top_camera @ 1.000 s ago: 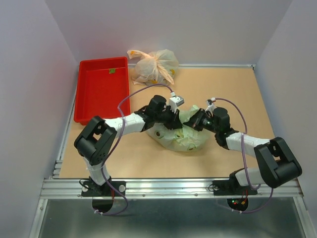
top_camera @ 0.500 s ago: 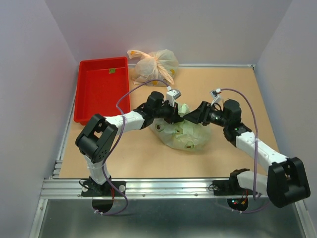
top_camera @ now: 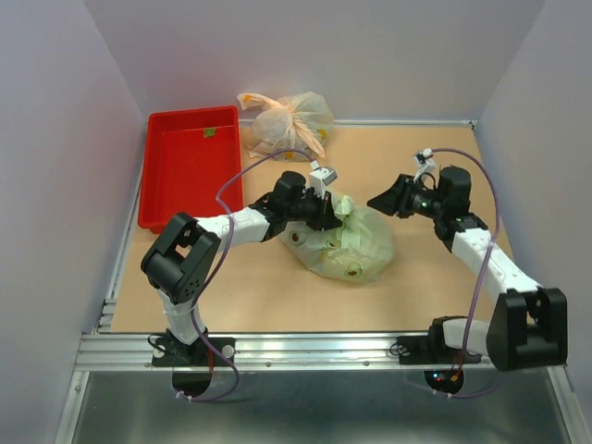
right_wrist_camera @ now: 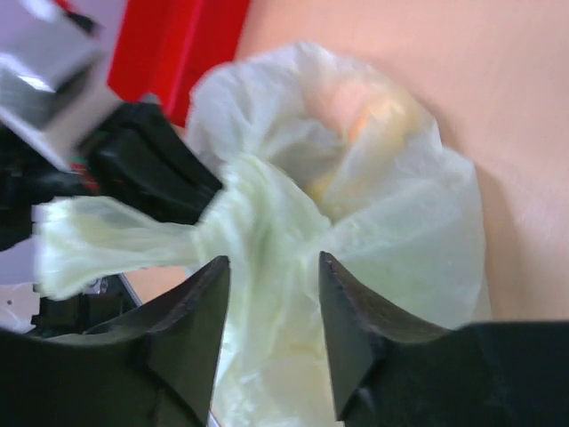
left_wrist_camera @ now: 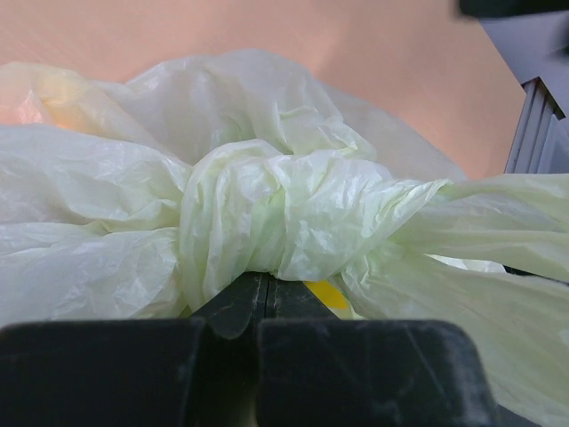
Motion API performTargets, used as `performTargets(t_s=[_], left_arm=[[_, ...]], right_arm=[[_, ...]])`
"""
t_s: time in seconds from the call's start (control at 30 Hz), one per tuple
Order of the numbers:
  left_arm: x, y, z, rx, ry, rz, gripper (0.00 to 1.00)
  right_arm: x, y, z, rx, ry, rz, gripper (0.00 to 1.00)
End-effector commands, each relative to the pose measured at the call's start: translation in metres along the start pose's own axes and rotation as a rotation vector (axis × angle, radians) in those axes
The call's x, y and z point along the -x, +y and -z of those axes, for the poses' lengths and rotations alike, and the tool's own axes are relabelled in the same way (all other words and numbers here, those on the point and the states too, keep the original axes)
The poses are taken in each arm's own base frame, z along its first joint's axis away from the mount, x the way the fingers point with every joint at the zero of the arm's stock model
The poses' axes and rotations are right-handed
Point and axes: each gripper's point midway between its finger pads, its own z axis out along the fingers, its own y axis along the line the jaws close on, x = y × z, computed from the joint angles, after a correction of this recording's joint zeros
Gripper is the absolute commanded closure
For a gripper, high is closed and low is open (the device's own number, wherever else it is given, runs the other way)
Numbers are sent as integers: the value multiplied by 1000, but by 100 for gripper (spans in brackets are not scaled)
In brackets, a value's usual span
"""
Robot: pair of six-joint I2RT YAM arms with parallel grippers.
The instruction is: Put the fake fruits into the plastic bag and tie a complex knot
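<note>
While our left gripper (top_camera: 335, 211) clamps shut on the plastic bag (top_camera: 356, 245) just under its knot (left_wrist_camera: 284, 222), the bag lying mid-way across the table (top_camera: 435, 157) right of the red tray (top_camera: 190, 166), we hold our right gripper (top_camera: 376, 200) with fingers apart, empty, just beyond the bag's far-right edge.

Thin, crinkly, translucent film in the plastic bag (top_camera: 356, 248), tightly creased at the knot (left_wrist_camera: 267, 213); matt, scuffed black fingers (left_wrist_camera: 364, 374); matt tan desk (top_camera: 444, 166); glossy red tray (top_camera: 190, 176).
</note>
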Motion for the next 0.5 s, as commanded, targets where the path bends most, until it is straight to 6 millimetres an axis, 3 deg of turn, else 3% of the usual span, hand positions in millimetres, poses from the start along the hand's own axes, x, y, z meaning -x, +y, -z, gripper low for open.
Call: performTargets(t_s=[0.0, 0.2, 0.47], left_arm=[[20, -10, 7, -2, -55, -26, 100], [24, -14, 4, -20, -71, 16, 100], [23, -29, -2, -119, -83, 86, 100]], right_arm=[[-40, -29, -12, -17, 141, -71, 46], [-81, -22, -4, 58, 245, -194, 20], [-121, -13, -4, 87, 346, -375, 17]])
